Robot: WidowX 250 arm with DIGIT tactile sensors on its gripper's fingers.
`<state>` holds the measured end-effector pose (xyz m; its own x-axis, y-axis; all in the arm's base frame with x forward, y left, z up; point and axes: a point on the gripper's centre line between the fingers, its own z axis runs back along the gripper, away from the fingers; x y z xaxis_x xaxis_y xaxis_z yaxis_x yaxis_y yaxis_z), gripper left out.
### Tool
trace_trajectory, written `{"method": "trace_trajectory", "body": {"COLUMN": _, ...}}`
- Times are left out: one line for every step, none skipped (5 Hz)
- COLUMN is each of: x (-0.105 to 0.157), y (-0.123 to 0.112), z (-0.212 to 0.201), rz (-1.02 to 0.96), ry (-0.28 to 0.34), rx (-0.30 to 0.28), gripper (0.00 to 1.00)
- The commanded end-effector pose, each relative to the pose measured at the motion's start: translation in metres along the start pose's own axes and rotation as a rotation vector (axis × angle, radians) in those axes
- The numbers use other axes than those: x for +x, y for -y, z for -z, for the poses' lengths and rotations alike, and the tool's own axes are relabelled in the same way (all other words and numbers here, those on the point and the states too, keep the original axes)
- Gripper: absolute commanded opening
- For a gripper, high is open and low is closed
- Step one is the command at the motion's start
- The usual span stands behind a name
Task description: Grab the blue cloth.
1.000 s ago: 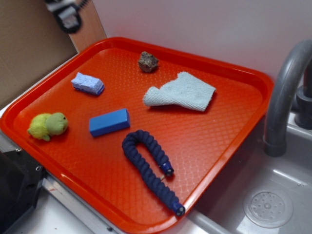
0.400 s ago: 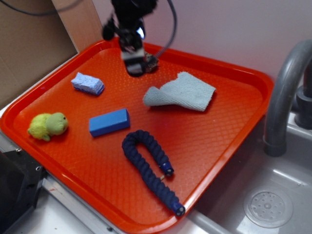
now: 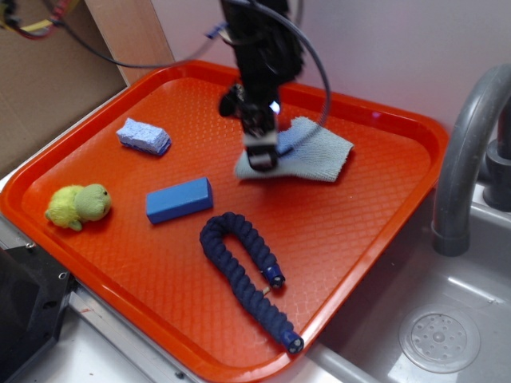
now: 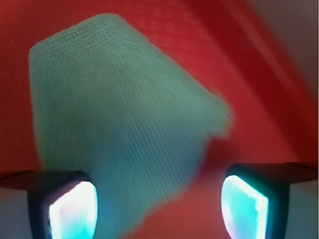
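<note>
Well, you have no brand, label or writing to read anywhere in either view. Your gripper (image 3: pixel 262 158) hangs over the near-left end of the blue cloth (image 3: pixel 315 152); in the wrist view its 2 fingers (image 4: pixel 65 206) stand wide apart, with the cloth (image 4: pixel 124 119) filling the space ahead of them and nothing pinched between the pads. Whether the fingertips touch the fabric you cannot tell, as both views are blurred there.

Take the orange tray (image 3: pixel 375 239) as your landmark. The cloth lies flat on it toward the tray's far-right part, its long axis running from the tray's middle out toward the right rim, the wider end nearest that rim and the narrower, rolled end under your gripper. In the wrist view the ribbed weave runs away from the camera and the cloth ends in a broad, straight edge at the top left.

On the tray's left half sit a lavender sponge (image 3: pixel 144 136), a bright blue block (image 3: pixel 180 199) and a yellow-green plush toy (image 3: pixel 77 206) near the left rim. A dark blue braided rope (image 3: pixel 243 267) curves across the tray's near part. A grey faucet (image 3: pixel 467 152) rises just beyond the tray's right rim.
</note>
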<state>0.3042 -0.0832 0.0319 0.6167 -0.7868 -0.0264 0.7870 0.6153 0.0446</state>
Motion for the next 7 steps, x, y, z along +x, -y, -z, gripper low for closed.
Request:
{"method": "trace_trajectory", "body": {"x": 0.018, "y": 0.011, "z": 0.007, "rz": 0.064, "ry": 0.124, "rx": -0.187, "gripper": 1.0}}
{"method": "trace_trajectory", "body": {"x": 0.01, "y": 0.007, "z": 0.007, "rz": 0.001, "ry": 0.192, "rx": -0.223, "gripper": 0.0}}
{"method": "trace_trajectory", "body": {"x": 0.005, "y": 0.01, "z": 0.011, "rz": -0.087, "ry": 0.211, "rx": -0.213, "gripper": 0.0}}
{"method": "trace_trajectory", "body": {"x": 0.003, "y": 0.013, "z": 0.018, "rz": -0.18, "ry": 0.178, "rx": -0.158, "gripper": 0.0}}
{"method": "trace_trajectory", "body": {"x": 0.004, "y": 0.013, "z": 0.033, "rz": -0.273, "ry": 0.137, "rx": -0.108, "gripper": 0.0}}
{"method": "trace_trajectory", "body": {"x": 0.001, "y": 0.011, "z": 0.035, "rz": -0.411, "ry": 0.104, "rx": -0.062, "gripper": 0.0}}
{"method": "trace_trajectory", "body": {"x": -0.005, "y": 0.008, "z": 0.012, "rz": -0.582, "ry": 0.128, "rx": 0.002, "gripper": 0.0}}
